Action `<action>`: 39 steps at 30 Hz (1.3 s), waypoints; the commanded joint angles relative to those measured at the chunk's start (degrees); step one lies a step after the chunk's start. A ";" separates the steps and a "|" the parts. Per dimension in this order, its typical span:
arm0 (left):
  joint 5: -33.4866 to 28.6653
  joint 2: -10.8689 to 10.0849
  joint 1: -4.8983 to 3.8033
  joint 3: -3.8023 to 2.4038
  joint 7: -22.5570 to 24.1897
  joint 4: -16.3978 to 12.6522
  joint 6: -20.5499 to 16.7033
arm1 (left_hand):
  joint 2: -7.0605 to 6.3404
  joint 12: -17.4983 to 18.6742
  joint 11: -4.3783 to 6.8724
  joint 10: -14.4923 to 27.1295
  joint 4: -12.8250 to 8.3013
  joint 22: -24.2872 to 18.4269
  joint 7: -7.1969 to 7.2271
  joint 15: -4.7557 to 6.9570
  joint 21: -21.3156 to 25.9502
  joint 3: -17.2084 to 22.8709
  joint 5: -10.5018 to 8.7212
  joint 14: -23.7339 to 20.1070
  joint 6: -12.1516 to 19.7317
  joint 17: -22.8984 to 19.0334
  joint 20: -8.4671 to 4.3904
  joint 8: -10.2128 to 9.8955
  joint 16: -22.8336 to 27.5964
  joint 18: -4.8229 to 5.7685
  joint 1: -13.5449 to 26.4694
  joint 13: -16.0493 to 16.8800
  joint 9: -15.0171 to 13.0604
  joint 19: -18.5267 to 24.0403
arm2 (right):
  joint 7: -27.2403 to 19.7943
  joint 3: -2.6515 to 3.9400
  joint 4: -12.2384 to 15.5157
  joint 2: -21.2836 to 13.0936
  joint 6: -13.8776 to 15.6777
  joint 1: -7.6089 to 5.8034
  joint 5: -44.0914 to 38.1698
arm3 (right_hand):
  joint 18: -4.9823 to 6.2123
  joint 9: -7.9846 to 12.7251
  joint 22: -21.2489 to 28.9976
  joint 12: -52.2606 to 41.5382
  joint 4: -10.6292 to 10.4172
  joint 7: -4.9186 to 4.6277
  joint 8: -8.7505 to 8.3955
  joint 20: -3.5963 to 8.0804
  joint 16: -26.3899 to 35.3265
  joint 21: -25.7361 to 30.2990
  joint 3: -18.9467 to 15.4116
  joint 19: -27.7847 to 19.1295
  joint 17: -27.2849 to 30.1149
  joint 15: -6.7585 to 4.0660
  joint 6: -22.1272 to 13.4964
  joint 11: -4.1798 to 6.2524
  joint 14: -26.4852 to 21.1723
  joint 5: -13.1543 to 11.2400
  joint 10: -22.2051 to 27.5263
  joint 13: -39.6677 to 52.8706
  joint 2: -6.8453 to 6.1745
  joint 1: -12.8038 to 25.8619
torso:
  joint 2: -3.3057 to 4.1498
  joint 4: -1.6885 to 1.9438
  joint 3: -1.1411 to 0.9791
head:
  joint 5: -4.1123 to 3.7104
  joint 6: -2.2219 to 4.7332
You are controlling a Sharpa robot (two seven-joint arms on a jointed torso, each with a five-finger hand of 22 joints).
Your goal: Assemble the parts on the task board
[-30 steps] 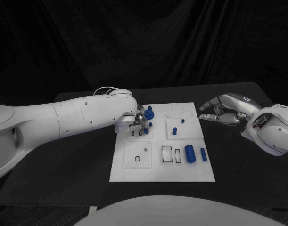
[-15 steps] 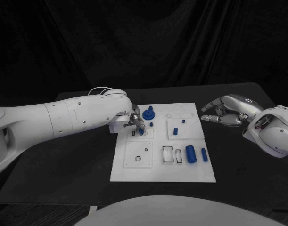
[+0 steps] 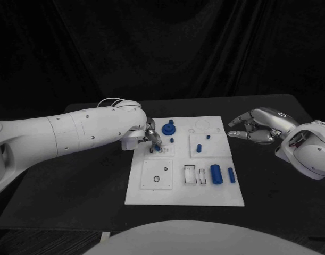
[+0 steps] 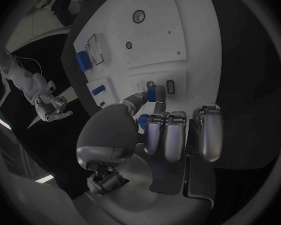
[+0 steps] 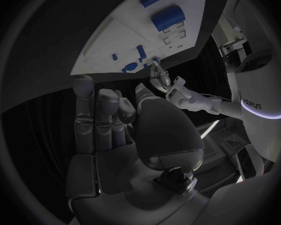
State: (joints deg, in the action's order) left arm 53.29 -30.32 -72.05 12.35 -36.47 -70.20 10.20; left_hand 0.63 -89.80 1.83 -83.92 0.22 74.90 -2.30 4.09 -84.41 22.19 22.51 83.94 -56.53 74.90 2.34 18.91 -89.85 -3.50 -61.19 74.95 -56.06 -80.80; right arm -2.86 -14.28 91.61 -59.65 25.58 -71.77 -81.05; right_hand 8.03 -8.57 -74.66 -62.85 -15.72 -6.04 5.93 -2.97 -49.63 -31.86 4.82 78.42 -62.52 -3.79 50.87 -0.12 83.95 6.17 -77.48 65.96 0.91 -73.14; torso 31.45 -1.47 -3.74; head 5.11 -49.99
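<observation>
Black table [image 3: 85, 186], left robot hand [image 3: 151, 137] pinching half-hidden blue part [image 4: 152, 92] over task board [image 3: 208, 197]; right robot hand [image 3: 252, 127] empty, loosely curled.

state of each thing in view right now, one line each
left hand: pinching a small blue part over the task board's slots
right hand: off the board's right edge, fingers curled, holding nothing
task board: flat on the table
blue cylinder: lying on the board
gear-shaped part: seated on the board
</observation>
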 commanded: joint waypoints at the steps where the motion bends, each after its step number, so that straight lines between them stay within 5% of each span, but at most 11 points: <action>1: -0.02 0.08 0.09 -0.05 -0.11 -0.12 -0.04 | 0.05 -0.20 0.02 -6.08 -1.09 6.18 0.35 0.14 0.39 1.36 0.08 6.06 0.04 15.10 -0.04 -0.27 -0.15 0.72 0.50 15.05 -0.05 -0.05 | 0.79 0.04 -0.01 -0.07 0.37 0.16 -0.06 | 0.29 0.07 -0.03 0.36 0.24 0.08 -0.29 0.04 0.17 0.20 -0.03 0.40 0.05 0.35 0.28 -0.05 1.23 0.14 0.19 -0.04 -0.13 -0.51 | 0.05 -0.01 0.06 | 0.00 -0.01; 39: -0.10 0.71 0.49 -0.04 0.10 -0.29 0.04 | 0.17 -0.20 -0.16 -6.08 -0.72 5.99 0.15 -0.01 0.67 2.62 -1.06 6.06 0.14 15.10 0.07 -1.10 -0.15 0.65 1.66 15.05 -0.28 0.23 | 0.99 0.04 0.07 -0.11 0.03 0.21 -0.06 | 0.29 0.10 -0.08 1.58 0.15 0.02 -0.33 0.04 0.29 0.26 -0.03 0.42 0.14 0.37 0.46 -0.10 1.21 0.11 0.76 -1.12 -0.13 -0.65 | 0.00 -0.16 -0.02 | 0.38 -0.01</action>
State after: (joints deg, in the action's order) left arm 53.29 -29.63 -71.68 12.36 -36.62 -70.31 10.06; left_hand 0.18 -89.80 1.82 -83.92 -0.17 74.93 -2.33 4.08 -83.98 24.00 21.68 83.94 -56.23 74.90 2.34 18.01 -89.85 -3.51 -59.67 74.95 -56.32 -80.80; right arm -2.76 -14.28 91.59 -59.66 25.51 -71.71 -81.04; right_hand 8.03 -8.53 -74.70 -61.66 -15.72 -6.04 5.93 -2.97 -49.64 -31.87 4.82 78.42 -62.42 -3.79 50.87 -0.11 83.95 6.17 -77.07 64.88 0.91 -73.14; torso 31.43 -1.64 -3.75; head 5.48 -49.99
